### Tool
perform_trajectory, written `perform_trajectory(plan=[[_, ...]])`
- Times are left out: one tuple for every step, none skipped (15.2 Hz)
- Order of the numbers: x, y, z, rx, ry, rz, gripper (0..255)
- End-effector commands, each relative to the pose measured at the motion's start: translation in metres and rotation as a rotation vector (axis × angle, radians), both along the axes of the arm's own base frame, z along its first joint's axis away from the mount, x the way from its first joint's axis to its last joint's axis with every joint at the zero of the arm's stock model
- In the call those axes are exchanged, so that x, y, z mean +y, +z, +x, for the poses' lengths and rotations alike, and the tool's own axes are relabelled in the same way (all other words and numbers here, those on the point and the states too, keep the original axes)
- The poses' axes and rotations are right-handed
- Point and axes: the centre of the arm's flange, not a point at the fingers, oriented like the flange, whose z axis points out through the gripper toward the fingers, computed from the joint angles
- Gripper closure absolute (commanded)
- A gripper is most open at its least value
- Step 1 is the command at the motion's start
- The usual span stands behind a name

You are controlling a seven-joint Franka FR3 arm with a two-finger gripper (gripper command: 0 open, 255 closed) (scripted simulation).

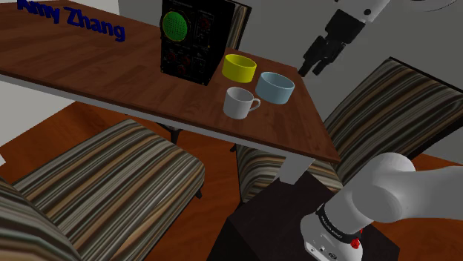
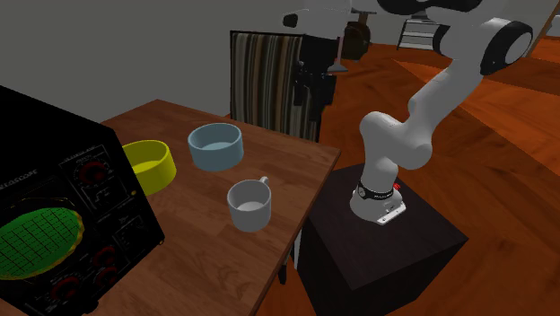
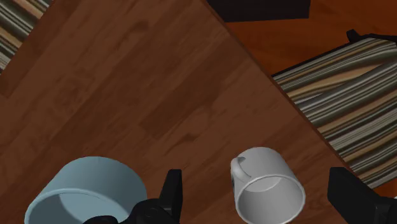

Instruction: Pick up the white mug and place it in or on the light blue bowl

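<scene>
Mid-frame in the shoulder view, the mug [image 1: 239,102] stands upright on the table [image 1: 111,74], bowl [image 1: 275,87] just right of it. Upper right, the gripper [image 1: 314,68] hangs spread. The mug looks light, rigid and slick: pinch across its wall.

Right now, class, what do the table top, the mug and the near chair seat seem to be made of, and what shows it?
Table top: wood, brown grain, slight sheen. Mug: smooth, plain grey-white, perhaps ceramic; unclear. Chair seat: probably fabric, striped, cushioned shape.

Flat, even, rather dim light; shadows seemingly faint
</scene>
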Motion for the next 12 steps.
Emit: perform_trajectory(plan=[[0.000,0.000,0.000,0.000,0.000,0.000,0],[0.007,-0.007,0.010,0.004,-0.001,-0.005,0],[0.015,-0.014,0.020,0.008,-0.001,-0.010,0],[0.022,-0.021,0.029,0.013,-0.002,-0.014,0],[0.029,-0.028,0.039,0.017,-0.002,-0.019,0],[0.036,-0.035,0.049,0.021,-0.003,-0.024,0],[0.043,-0.042,0.058,0.025,-0.004,-0.029,0],[0.050,-0.049,0.068,0.029,-0.004,-0.033,0],[0.057,-0.056,0.077,0.034,-0.005,-0.038,0],[0.064,-0.064,0.087,0.038,-0.005,-0.043,0],[0.071,-0.071,0.097,0.042,-0.006,-0.048,0],[0.078,-0.079,0.106,0.046,-0.007,-0.052,0]])
